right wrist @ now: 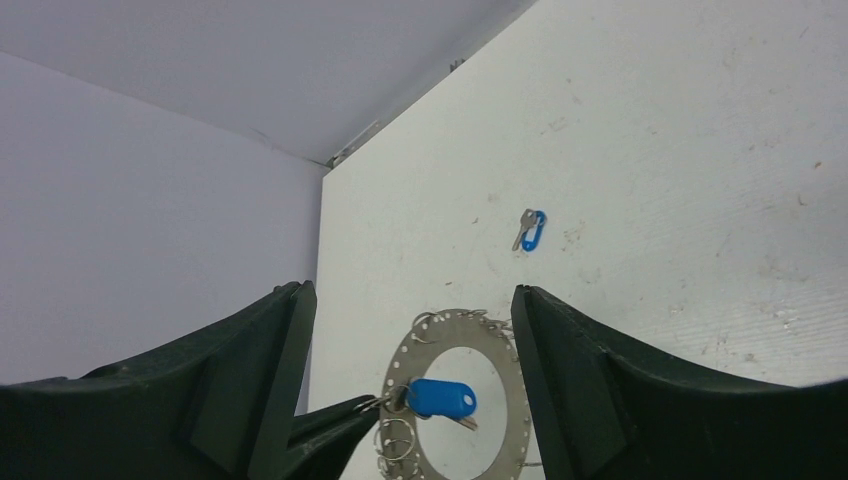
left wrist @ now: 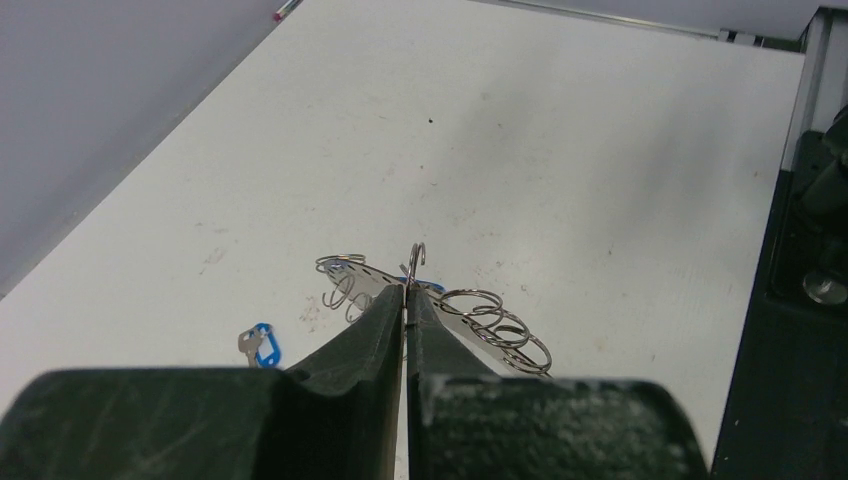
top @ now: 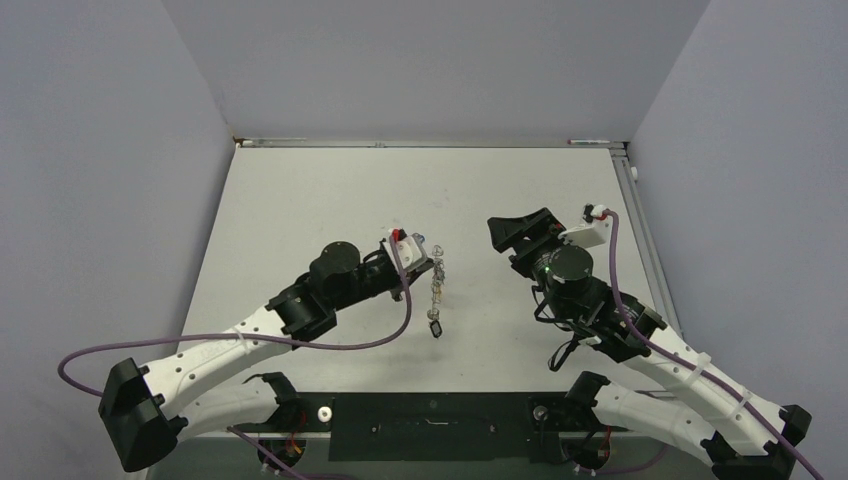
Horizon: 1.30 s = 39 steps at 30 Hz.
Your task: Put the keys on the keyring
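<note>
The keyring (right wrist: 500, 345) is a flat silvery perforated hoop carrying several small split rings. My left gripper (left wrist: 407, 292) is shut on its rim and holds it upright above the table; in the top view it hangs under the left gripper (top: 424, 262) as a thin line (top: 437, 285). A blue-headed key (right wrist: 440, 397) hangs on the hoop. A second blue-headed key (left wrist: 262, 345) lies loose on the table, and also shows in the top view (top: 435, 327) and the right wrist view (right wrist: 531, 230). My right gripper (right wrist: 410, 300) is open and empty, facing the hoop from the right (top: 500, 243).
The white table's right edge has a metal rail (top: 640, 215). Grey walls close in the back and sides. The black base plate (top: 430, 425) lies along the near edge between the arms.
</note>
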Each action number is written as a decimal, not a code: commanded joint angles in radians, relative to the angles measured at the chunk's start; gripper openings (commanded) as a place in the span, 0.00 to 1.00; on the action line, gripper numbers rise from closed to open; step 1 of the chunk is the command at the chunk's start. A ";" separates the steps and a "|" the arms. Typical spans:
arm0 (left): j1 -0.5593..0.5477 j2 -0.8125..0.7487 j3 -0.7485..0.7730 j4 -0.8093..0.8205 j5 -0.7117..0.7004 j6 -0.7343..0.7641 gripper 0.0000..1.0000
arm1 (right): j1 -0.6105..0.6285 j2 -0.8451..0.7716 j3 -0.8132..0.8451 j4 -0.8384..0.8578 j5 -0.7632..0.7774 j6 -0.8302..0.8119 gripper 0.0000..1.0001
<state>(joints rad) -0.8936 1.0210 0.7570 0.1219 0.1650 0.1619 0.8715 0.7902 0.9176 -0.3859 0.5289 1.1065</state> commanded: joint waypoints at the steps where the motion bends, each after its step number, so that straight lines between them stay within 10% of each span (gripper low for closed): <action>1: 0.005 -0.102 0.012 0.052 -0.063 -0.140 0.00 | 0.003 0.001 -0.005 0.025 0.029 -0.090 0.72; 21: 0.068 -0.326 -0.050 0.037 0.566 -0.098 0.00 | 0.004 -0.106 -0.191 0.587 -0.568 -0.581 0.69; 39: 0.068 -0.312 -0.098 0.069 0.177 -0.194 0.00 | 0.004 -0.108 -0.245 0.610 -0.816 -0.757 0.67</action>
<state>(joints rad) -0.8291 0.7212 0.6533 0.1024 0.4553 0.0360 0.8715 0.6865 0.7029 0.1337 -0.1963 0.4126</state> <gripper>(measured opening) 0.005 0.675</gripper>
